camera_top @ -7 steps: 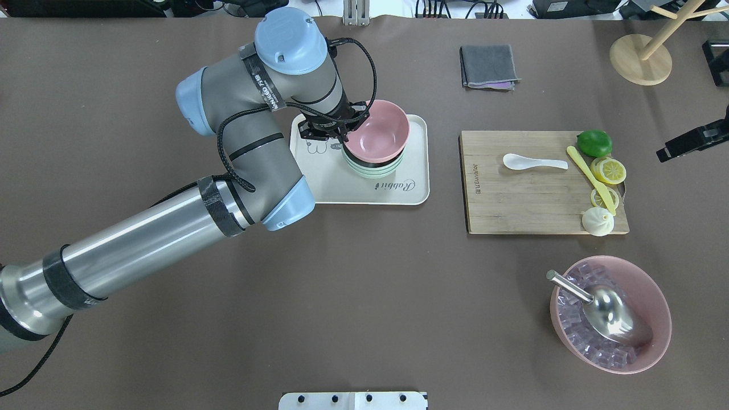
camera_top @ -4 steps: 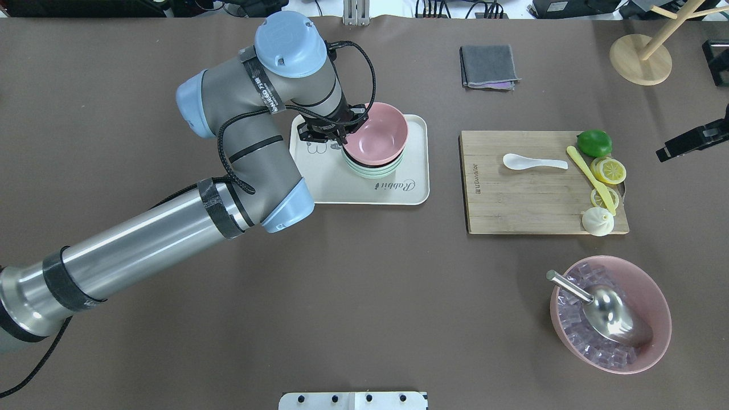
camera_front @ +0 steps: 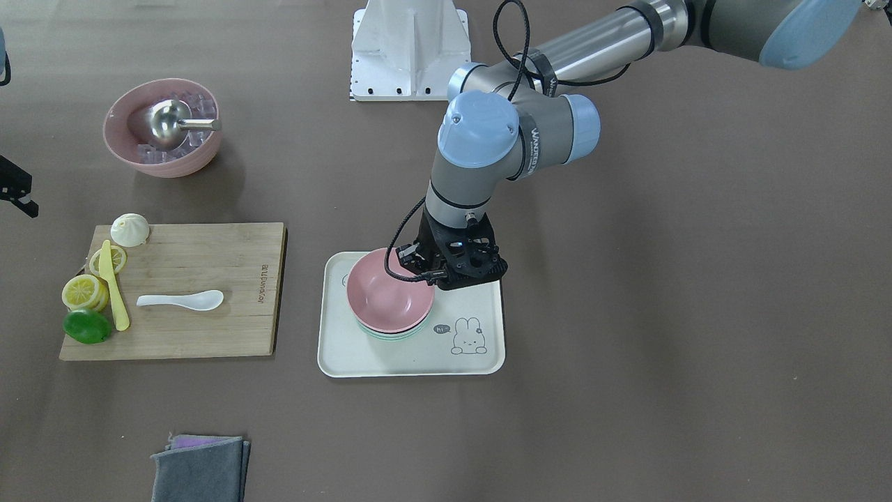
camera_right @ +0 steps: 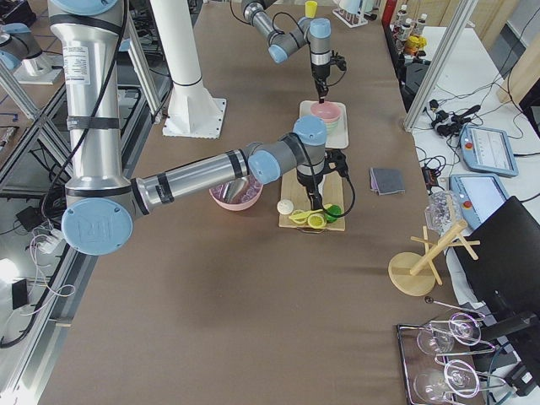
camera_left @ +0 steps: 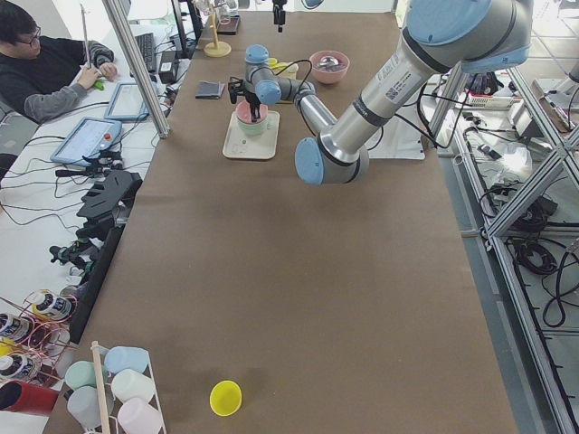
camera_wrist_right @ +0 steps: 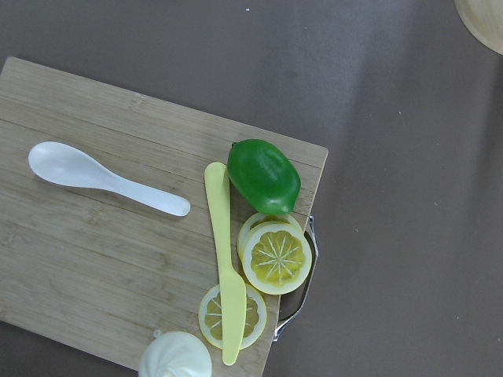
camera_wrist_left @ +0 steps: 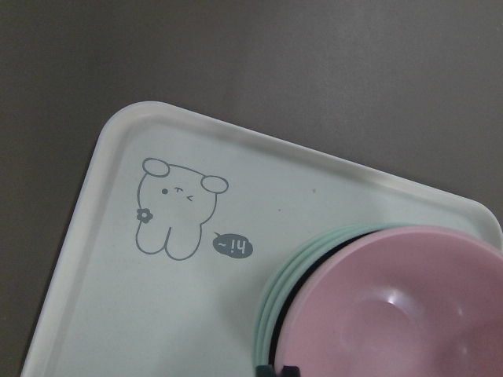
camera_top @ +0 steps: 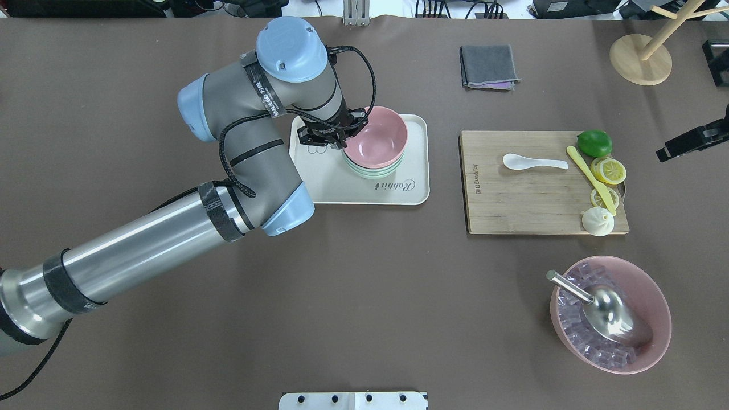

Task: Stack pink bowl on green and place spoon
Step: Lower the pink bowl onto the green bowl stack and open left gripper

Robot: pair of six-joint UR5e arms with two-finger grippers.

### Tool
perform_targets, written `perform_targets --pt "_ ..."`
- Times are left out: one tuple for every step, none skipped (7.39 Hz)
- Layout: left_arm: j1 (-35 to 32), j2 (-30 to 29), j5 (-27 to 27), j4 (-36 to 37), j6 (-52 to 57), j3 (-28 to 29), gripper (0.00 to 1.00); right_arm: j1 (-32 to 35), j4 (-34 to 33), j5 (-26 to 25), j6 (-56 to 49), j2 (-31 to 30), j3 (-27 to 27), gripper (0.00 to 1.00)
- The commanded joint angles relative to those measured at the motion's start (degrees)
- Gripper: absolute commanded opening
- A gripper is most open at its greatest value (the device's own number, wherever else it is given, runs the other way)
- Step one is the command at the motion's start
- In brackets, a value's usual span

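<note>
The pink bowl [camera_top: 379, 135] sits nested on the stack of green bowls [camera_top: 370, 169] on the cream rabbit tray [camera_top: 353, 191]. My left gripper [camera_top: 342, 139] is shut on the pink bowl's left rim; in the left wrist view its dark fingertips [camera_wrist_left: 277, 369] show at the bottom edge by the pink bowl [camera_wrist_left: 393, 306]. The white spoon [camera_top: 534, 163] lies on the wooden cutting board [camera_top: 512, 205], bowl end to the left. My right gripper [camera_top: 663, 154] hangs high over the table's right edge, beyond the board; I cannot tell whether it is open.
On the board's right end lie a lime [camera_top: 594, 142], lemon slices [camera_top: 609, 169], a yellow knife [camera_top: 589, 179] and a bun [camera_top: 597, 221]. A large pink bowl [camera_top: 655, 302] of ice with a metal scoop stands front right. A grey cloth [camera_top: 488, 66] and a wooden stand [camera_top: 641, 60] are at the back.
My left gripper has lowered the pink bowl onto the green stack, so it now sits deeper in it. The right arm and the spoon have not moved.
</note>
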Motion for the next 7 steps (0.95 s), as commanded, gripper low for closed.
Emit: perform_targets --pt "0.0 0.0 0.0 0.0 0.0 0.0 0.0 0.0 0.0 0.0 0.0 0.0 0.0 1.0" --pt "0.0 0.0 0.0 0.0 0.0 0.1 0.0 0.0 0.0 0.0 0.0 0.0 0.0 1.0" --pt "0.0 0.0 0.4 0.0 -0.1 0.1 0.0 0.0 0.0 0.0 0.0 0.0 0.0 1.0" --pt "0.5 0.0 0.9 0.0 -0.1 0.1 0.0 0.0 0.0 0.0 0.0 0.0 0.0 1.0" --pt "0.6 0.0 0.9 -0.1 -0.1 0.1 0.0 0.0 0.0 -0.1 0.0 0.0 0.0 1.0" --pt "0.7 0.0 0.9 -0.1 0.0 0.1 0.0 0.0 0.0 0.0 0.0 0.0 0.0 1.0" --pt "0.7 0.1 1.0 -0.2 0.0 0.1 0.11 0.0 0.0 -0.1 0.0 0.1 -0.1 1.0"
